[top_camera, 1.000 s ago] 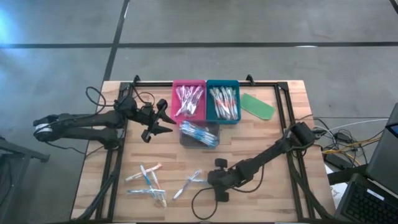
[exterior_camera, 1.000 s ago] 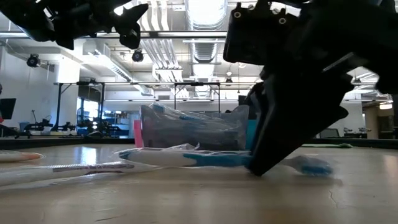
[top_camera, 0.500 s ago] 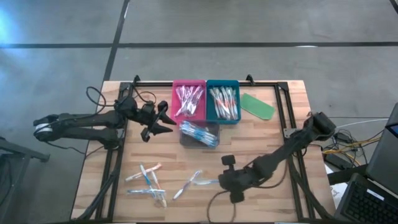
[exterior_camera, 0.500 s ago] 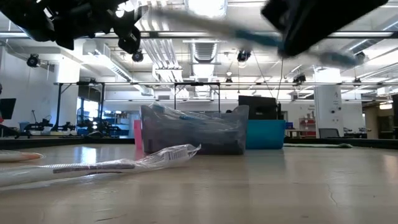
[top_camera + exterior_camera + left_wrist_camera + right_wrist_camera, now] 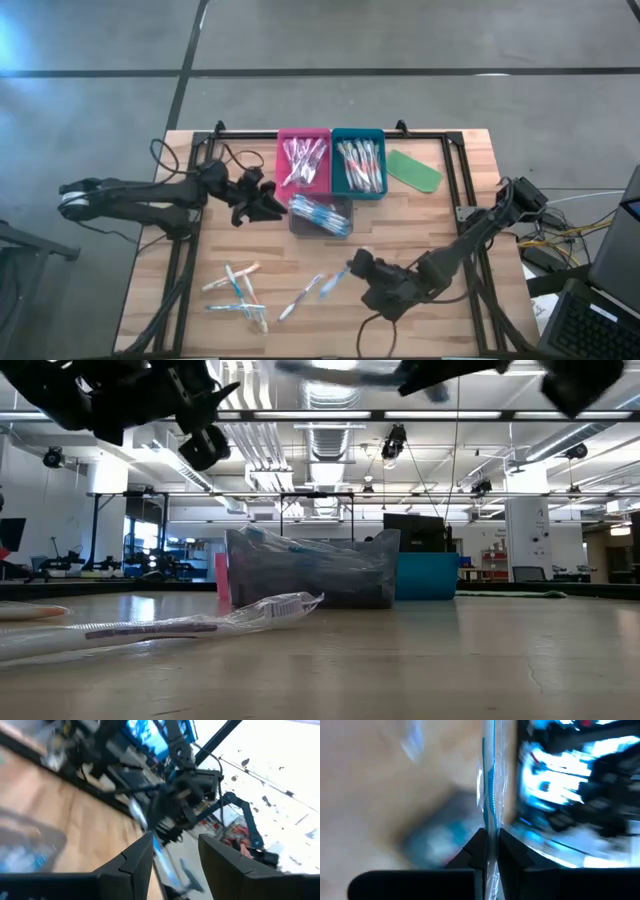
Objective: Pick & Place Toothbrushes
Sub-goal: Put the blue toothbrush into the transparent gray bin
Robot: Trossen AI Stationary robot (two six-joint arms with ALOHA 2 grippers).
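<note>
Between my right gripper's closed fingers sits a blue toothbrush, plain only in my right wrist view. From above it shows over the near table, right of loose toothbrushes. Far off are pink and teal bins. My left gripper hangs open beside a clear bin.

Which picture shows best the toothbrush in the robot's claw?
The right wrist view: the blue toothbrush sits pinched in the right claw. The high view shows it small, the low view blurred, the left wrist view far off.
</note>
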